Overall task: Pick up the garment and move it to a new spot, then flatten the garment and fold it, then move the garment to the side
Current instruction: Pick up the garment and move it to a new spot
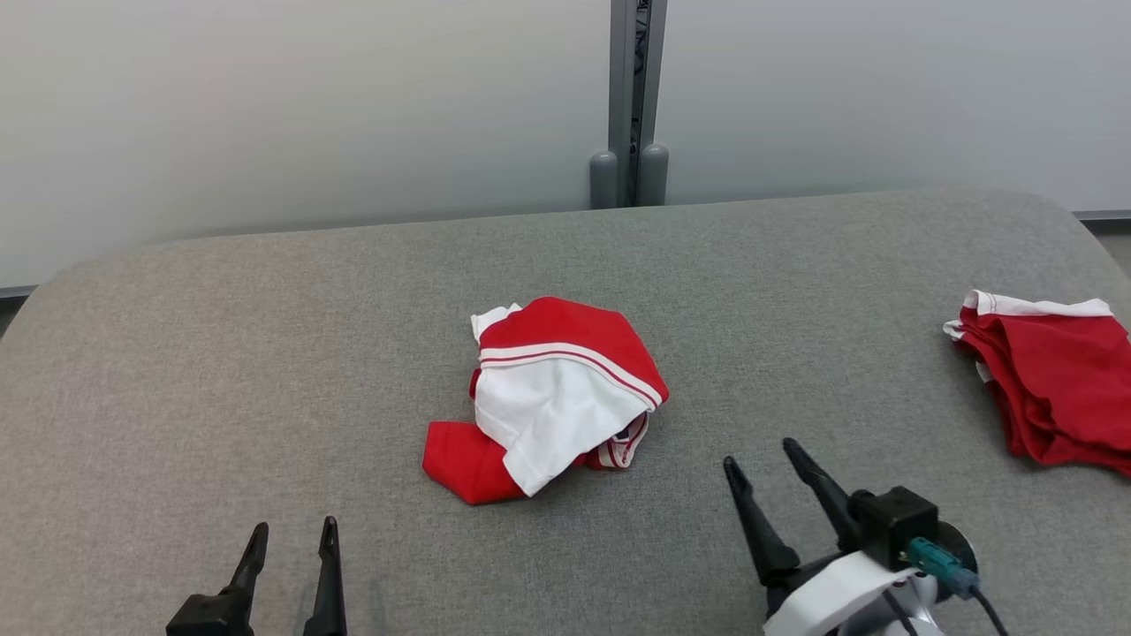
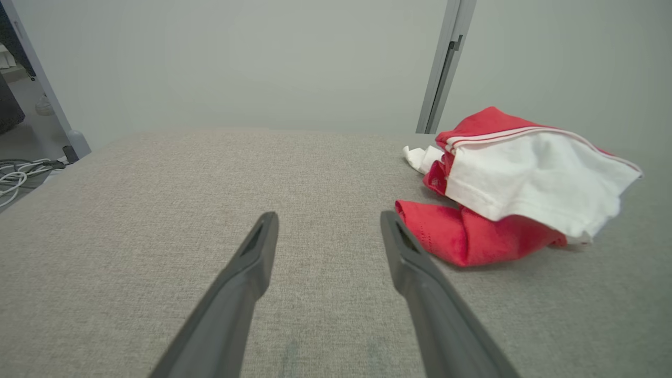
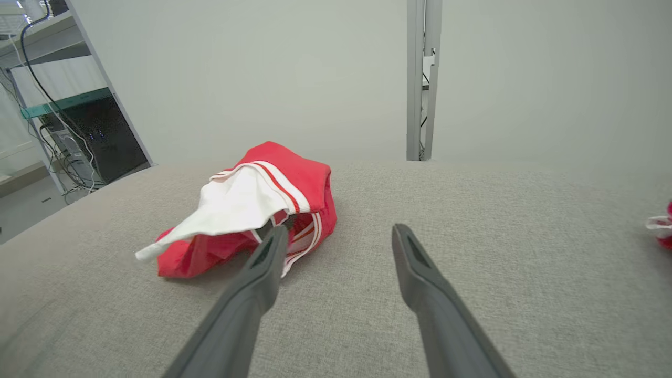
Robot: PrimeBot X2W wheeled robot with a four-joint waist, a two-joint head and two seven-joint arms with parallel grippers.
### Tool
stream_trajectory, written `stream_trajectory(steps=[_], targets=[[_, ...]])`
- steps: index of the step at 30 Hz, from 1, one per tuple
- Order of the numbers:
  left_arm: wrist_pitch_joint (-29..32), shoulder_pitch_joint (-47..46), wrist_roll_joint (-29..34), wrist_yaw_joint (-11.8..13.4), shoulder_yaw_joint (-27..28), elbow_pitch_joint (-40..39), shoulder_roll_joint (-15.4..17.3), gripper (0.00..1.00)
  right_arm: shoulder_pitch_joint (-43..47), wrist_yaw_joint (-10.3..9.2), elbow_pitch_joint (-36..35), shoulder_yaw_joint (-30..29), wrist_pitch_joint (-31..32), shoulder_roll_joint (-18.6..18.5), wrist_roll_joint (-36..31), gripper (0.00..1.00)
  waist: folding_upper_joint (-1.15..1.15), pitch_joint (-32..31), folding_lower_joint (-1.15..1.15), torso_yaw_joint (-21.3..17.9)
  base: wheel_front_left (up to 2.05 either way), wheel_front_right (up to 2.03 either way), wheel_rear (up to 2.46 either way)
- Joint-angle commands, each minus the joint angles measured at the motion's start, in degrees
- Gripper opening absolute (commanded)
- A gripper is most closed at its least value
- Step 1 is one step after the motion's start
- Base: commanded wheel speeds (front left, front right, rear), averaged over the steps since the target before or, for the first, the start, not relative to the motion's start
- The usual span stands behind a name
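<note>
My left gripper [image 1: 295, 525] is nearest, low over the grey table [image 1: 265, 353], its two fingers spread wide with nothing between them. My right gripper [image 1: 758, 451] reaches a little further in. It is also wide open and empty, with its fingers leaning toward the left. The garment [image 1: 552, 397], red and white with striped trim, lies crumpled in a heap at the middle of the table, beyond both grippers. The right one is near its right side but apart from it, and the left one is further off. A second red heap [image 1: 1051, 380] lies well apart at the table's right edge.
</note>
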Motion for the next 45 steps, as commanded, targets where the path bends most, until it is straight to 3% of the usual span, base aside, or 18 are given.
stream_trajectory(steps=[1,10,17,27,28,29,30,31,32,45], targets=[[-0.1,-0.8,-0.4,0.2,-0.2,-0.1,0.2,1.00,-1.2,-0.02,-0.3,1.6,0.0,-0.2,-0.3,1.00,0.00,0.3,0.00,0.3,0.00,0.00,0.00],[-0.1,-2.3,-2.1,0.7,-3.7,0.5,0.2,1.00,-7.9,-0.02,3.1,13.0,0.0,-0.2,-4.0,1.00,0.00,2.1,0.00,5.1,0.00,0.00,0.00],[-0.1,-2.8,-3.9,1.4,-5.4,0.7,0.2,1.00,-13.6,-0.02,10.2,20.8,0.0,-0.9,-7.8,1.00,0.00,3.5,0.00,9.8,0.00,0.00,0.00],[-0.1,-3.2,-5.6,2.5,-6.7,0.5,0.2,1.00,-18.5,-0.02,16.8,22.9,0.0,-2.3,-13.1,1.00,0.00,5.1,0.00,12.7,0.00,0.00,0.00],[-0.1,-3.2,-5.8,2.6,-6.8,0.5,0.2,1.00,-18.8,-0.02,17.1,22.7,0.0,-2.2,-13.3,0.95,0.00,5.1,0.00,12.7,0.00,0.00,0.00],[-0.1,-3.2,-6.0,2.7,-6.8,0.4,0.2,1.00,-19.0,-0.02,17.4,22.6,0.0,-2.2,-13.4,0.75,0.00,5.2,0.00,12.7,0.00,0.00,0.00],[-0.1,-3.2,-6.1,2.6,-6.9,0.4,0.1,1.00,-19.1,-0.02,17.5,22.5,0.0,-2.2,-13.6,0.63,0.00,5.3,0.00,12.7,0.00,0.00,0.00],[-0.1,-3.3,-6.1,2.7,-6.9,0.3,0.1,1.00,-19.3,-0.02,17.7,22.5,0.0,-2.2,-13.7,0.20,0.00,5.3,0.00,12.6,0.00,0.00,0.00],[-0.1,-3.3,-6.2,2.7,-6.9,0.3,0.1,1.00,-19.5,-0.02,17.9,22.3,0.0,-2.3,-13.8,0.00,0.00,5.3,0.00,12.5,0.00,0.00,0.00],[-0.1,-2.2,-5.6,2.1,-6.1,1.0,0.1,1.00,-18.0,-0.02,15.5,18.0,0.0,-1.9,-12.0,0.00,0.00,3.6,0.00,11.1,0.00,0.00,0.00]])
